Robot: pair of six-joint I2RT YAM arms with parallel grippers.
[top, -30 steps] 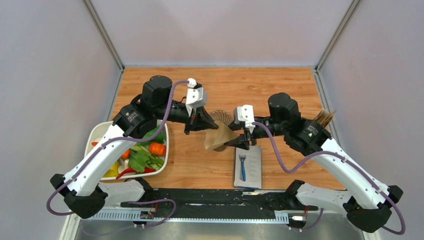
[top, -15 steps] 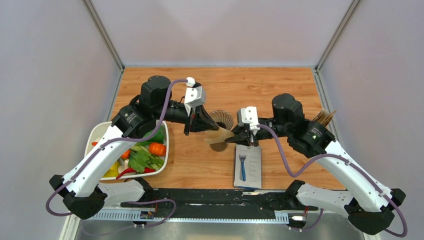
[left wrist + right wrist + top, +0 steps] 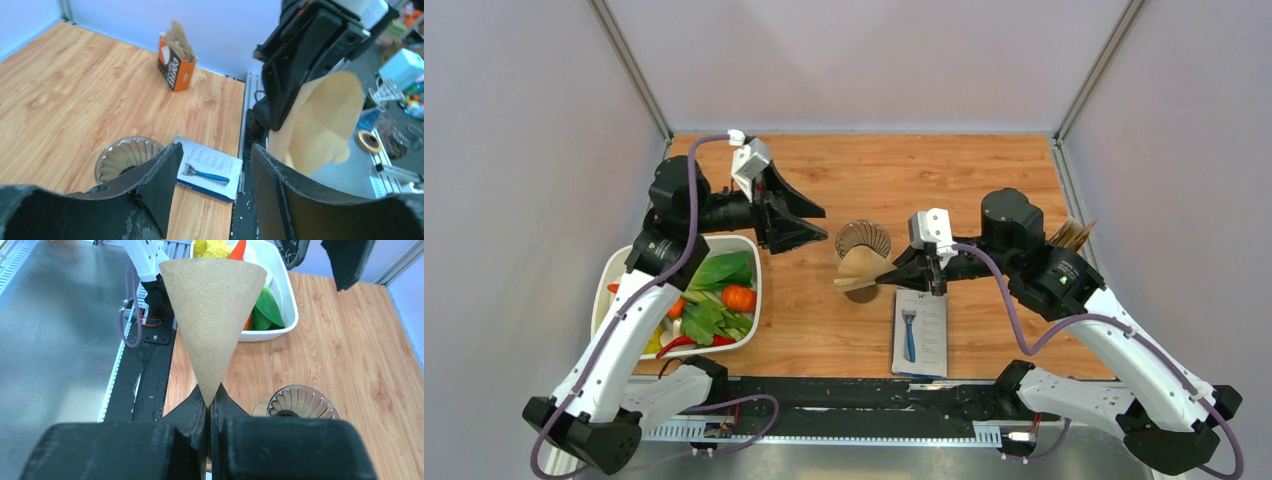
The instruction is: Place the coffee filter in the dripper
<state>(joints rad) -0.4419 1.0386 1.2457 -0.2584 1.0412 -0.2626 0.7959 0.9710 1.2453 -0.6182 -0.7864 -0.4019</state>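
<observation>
Right gripper (image 3: 209, 407) pinched shut on pointed tip of coffee filter (image 3: 212, 305); cone held above table, mouth toward left, just near of dripper (image 3: 864, 238). Tip to be swung down, centred over dripper hole, lowered until seated. Left gripper (image 3: 822, 226), far left: jaws apart, nothing held.

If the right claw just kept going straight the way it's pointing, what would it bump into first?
The right gripper is shut on the coffee filter, which leads. Beyond it, the line seems to reach the white tub of vegetables, near its corner; height is unclear, so it might pass above.
</observation>
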